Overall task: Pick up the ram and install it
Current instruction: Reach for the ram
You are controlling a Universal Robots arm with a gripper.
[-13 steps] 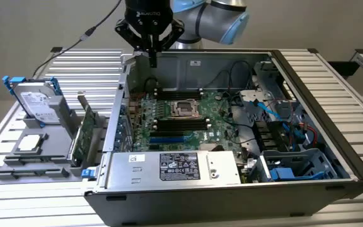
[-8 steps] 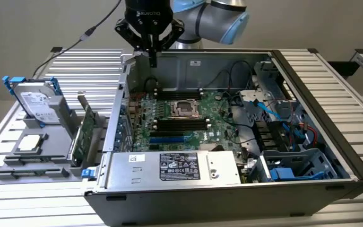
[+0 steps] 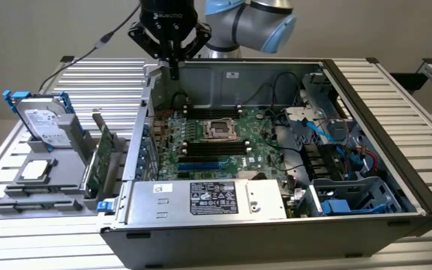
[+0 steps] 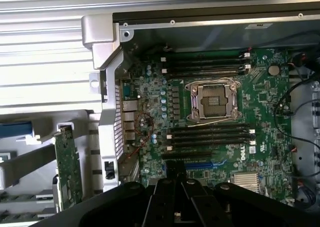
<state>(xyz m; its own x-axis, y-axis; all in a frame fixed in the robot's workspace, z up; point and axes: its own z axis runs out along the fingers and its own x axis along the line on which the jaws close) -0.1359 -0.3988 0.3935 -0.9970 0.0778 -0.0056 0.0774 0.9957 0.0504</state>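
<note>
Gripper is seen poised over the rear corner of the case, jaws drawn together, motherboard below.

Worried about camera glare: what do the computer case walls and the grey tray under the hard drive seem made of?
Computer case: bare sheet metal, dull silver, with folded edges and punched holes. Grey tray under the hard drive: probably matte plastic, uniformly flat grey without shine; painted metal is possible.
</note>
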